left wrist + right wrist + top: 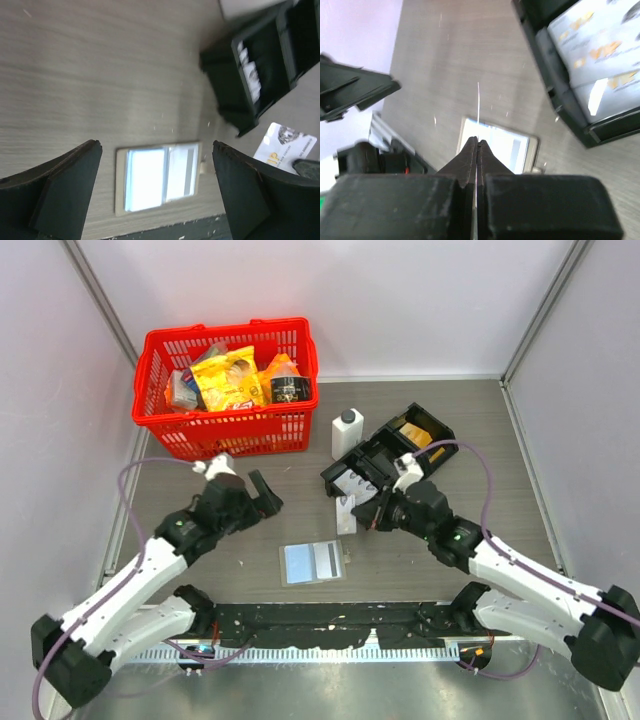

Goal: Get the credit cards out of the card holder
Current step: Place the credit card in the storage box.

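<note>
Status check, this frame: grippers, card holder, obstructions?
Left gripper open, empty. Right gripper shut on a card. Card holder lying open, flat. Black tray near the card.

Grey wood-grain tabletop (440, 570), four things resting on it

A red plastic lattice basket (225, 332) (stuffed with snack packets) stands at the upper left. Near the top centre, a small white bottle with a black cap (347, 433) stands upright, just beside a large black compartmented tray (432, 422) set askew right of centre. Below centre, well apart from these, a flat grey-tan bifold card holder (312, 562) lies open, its pale blue shiny panel facing up.
</note>
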Tool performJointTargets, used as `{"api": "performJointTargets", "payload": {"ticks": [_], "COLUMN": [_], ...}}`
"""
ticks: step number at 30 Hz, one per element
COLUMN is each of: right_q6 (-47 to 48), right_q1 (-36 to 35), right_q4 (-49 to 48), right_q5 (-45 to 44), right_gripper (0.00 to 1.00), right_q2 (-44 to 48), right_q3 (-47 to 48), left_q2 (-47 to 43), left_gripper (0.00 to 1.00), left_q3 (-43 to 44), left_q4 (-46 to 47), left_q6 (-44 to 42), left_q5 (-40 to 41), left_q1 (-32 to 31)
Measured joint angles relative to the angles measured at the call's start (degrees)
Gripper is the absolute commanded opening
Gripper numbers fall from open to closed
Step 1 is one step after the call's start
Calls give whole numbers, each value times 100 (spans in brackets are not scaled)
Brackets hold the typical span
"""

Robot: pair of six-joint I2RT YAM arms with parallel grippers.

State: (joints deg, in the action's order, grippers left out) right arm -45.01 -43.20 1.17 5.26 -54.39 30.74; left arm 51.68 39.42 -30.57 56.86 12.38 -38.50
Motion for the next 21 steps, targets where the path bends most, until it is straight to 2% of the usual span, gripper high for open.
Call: {"api": "performJointTargets", "payload": {"ticks": [4, 7, 14, 21], "right_q6": [-177, -404, -1113, -1766], "right_q1": [238, 350, 444, 446], "right_q4": [83, 87, -184, -678], "right_q5": [-656, -1294, -2621, -3158], "right_gripper": [1, 1, 1, 1], "right_q2": [525, 817, 1078, 669], "right_q3": [24, 24, -201, -577], "left_q2": [-483, -811, -1792, -3182], "left_gripper": [100, 100, 100, 100], "left_q3": [638, 931, 955, 356], "left_q4": [-608, -1021, -1611, -1696], "left_q6": [-673, -1073, -1766, -1993], "left_q5": [-44, 55, 870, 1381], "left_q1": [914, 1346, 1464, 1464]}}
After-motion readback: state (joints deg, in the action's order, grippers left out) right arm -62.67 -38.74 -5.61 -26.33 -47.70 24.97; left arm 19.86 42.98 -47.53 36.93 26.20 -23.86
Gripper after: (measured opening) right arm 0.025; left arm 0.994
